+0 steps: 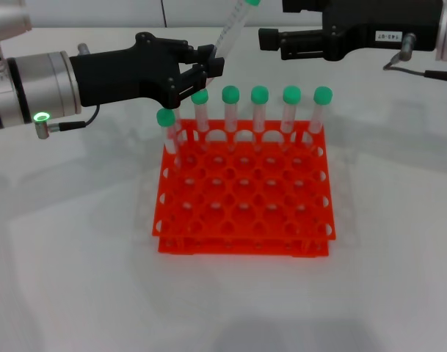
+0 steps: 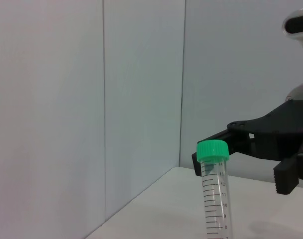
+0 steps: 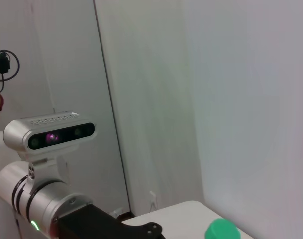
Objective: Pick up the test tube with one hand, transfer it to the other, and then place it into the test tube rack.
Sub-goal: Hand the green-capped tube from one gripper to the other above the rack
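Note:
The test tube (image 1: 229,33) is tilted, its green cap up near the head view's top edge, with my unlabelled left gripper (image 1: 208,64) shut on its lower part above the rack's back left corner. The left wrist view shows the same test tube (image 2: 215,189) upright with graduation marks. My labelled right gripper (image 1: 265,37) hovers just right of the tube's upper part, apart from it, fingers pointing left. Seen from the left wrist, the right gripper (image 2: 241,167) is open behind the cap. The orange-red test tube rack (image 1: 245,213) stands on the table below. Only the green cap (image 3: 222,230) shows in the right wrist view.
Several green-capped tubes stand in the rack's back row (image 1: 260,110), and one more (image 1: 165,132) stands at the left, one row nearer, right under my left gripper. The white table (image 1: 76,257) surrounds the rack. A pale wall (image 2: 91,99) rises behind.

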You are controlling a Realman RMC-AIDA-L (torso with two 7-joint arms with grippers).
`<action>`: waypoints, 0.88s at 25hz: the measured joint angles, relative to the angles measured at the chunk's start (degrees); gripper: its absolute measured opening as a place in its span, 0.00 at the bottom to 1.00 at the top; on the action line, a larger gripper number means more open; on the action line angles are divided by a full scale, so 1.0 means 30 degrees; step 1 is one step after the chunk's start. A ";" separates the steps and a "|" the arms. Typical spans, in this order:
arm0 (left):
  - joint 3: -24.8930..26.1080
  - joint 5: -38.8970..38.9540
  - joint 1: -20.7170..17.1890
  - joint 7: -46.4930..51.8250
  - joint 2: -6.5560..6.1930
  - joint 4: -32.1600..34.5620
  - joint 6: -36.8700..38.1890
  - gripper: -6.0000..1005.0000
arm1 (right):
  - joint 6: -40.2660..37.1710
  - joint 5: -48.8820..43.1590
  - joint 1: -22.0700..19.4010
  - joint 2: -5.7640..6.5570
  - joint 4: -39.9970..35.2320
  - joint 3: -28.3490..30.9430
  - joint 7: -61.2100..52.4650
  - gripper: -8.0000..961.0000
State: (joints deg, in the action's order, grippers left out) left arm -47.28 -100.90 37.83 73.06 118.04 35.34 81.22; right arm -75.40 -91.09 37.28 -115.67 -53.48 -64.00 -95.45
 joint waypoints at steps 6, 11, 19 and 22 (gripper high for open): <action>0.0000 0.0002 0.0012 -0.0007 0.0007 -0.0030 0.0000 0.17 | 0.0072 0.0307 0.0316 0.0001 0.0294 -0.0237 0.0113 0.87; 0.0000 0.0002 0.0018 -0.0020 0.0030 -0.0059 -0.0001 0.17 | 0.0156 0.0459 0.0537 0.0001 0.0285 -0.0385 0.0157 0.87; -0.0001 -0.0019 0.0046 -0.0035 0.0063 -0.0068 -0.0002 0.17 | 0.0180 0.0492 0.0705 -0.0014 0.0294 -0.0440 0.0172 0.87; 0.0000 -0.0055 0.0077 -0.0037 0.0077 -0.0068 -0.0002 0.17 | 0.0259 0.0493 0.0727 -0.0019 0.0300 -0.0451 0.0173 0.87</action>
State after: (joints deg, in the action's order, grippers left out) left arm -47.28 -101.07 38.06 72.95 118.27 35.13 81.21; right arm -74.63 -89.61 39.46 -115.72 -52.58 -65.35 -94.93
